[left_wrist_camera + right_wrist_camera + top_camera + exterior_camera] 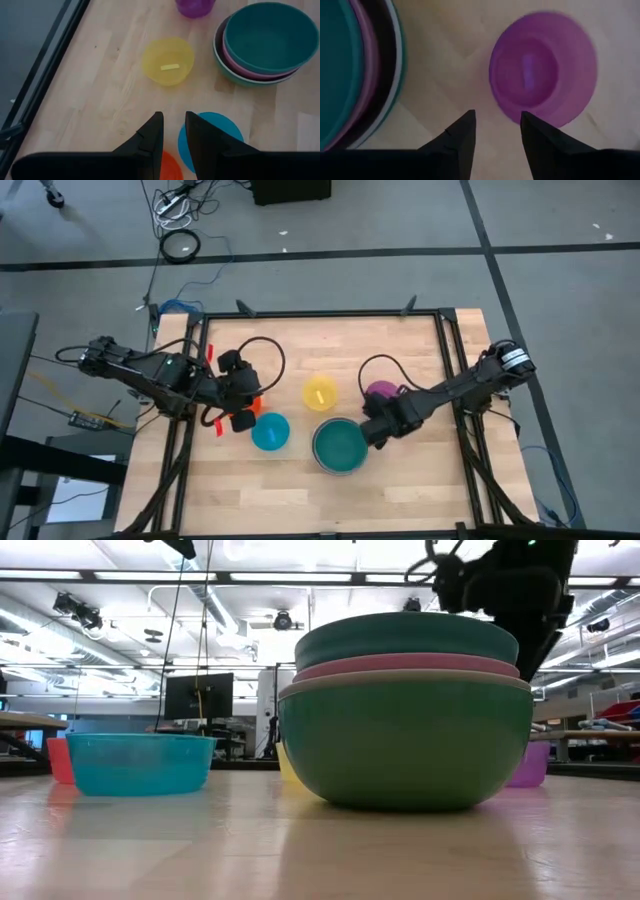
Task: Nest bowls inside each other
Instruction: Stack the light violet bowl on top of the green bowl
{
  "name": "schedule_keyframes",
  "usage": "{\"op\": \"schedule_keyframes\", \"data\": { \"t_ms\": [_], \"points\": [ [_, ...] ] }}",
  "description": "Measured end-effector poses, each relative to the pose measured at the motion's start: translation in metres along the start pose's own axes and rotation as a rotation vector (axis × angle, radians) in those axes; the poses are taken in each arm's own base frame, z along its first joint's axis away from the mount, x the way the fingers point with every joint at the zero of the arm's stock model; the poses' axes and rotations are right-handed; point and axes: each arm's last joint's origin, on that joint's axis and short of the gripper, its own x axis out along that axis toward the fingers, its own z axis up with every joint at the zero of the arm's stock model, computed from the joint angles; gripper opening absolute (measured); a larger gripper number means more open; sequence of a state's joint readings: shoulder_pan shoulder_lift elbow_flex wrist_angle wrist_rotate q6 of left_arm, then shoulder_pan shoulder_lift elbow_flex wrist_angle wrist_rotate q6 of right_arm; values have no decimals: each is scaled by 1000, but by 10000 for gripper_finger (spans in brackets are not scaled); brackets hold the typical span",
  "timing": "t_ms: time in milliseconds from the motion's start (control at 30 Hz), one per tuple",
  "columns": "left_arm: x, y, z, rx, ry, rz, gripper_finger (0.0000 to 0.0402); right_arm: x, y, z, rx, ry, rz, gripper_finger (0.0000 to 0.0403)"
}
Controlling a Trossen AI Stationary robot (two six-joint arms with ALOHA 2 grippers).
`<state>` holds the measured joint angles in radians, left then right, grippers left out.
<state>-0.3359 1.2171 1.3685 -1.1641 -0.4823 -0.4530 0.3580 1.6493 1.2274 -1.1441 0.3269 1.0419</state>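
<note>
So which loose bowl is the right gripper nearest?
The purple bowl, directly ahead of the right gripper. The yellow bowl and light blue bowl sit farther left.

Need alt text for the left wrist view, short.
A nested stack, teal bowl on pink, sits by loose yellow, purple, light blue and orange bowls; the empty left gripper hangs over the light blue and orange bowls.

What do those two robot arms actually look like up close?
Both are dark, jointed arms with black cables looping off them. The left arm carries a small green light. Each ends in two pointed black fingers: left gripper, right gripper.
</note>
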Motion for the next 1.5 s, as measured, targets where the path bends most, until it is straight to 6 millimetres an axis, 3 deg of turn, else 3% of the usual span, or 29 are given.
{"op": "schedule_keyframes", "data": {
  "t_ms": [500, 1067, 1233, 1433, 1500],
  "points": [
    [0, 0, 0, -4, -2, 4, 90, 14, -14, 31, 21, 60, 90, 187],
    [0, 0, 0, -3, -4, 7, 90, 78, -22, 3, 70, 27, 94, 184],
    [0, 0, 0, -3, -5, 9, 90, 84, -25, 0, 67, 26, 89, 142],
    [0, 1, 0, -2, -10, 19, 90, 83, -24, 1, 46, 24, 91, 26],
    [0, 1, 0, -1, -10, 20, 90, 83, -25, 1, 36, 17, 81, 9]
  ]
}}
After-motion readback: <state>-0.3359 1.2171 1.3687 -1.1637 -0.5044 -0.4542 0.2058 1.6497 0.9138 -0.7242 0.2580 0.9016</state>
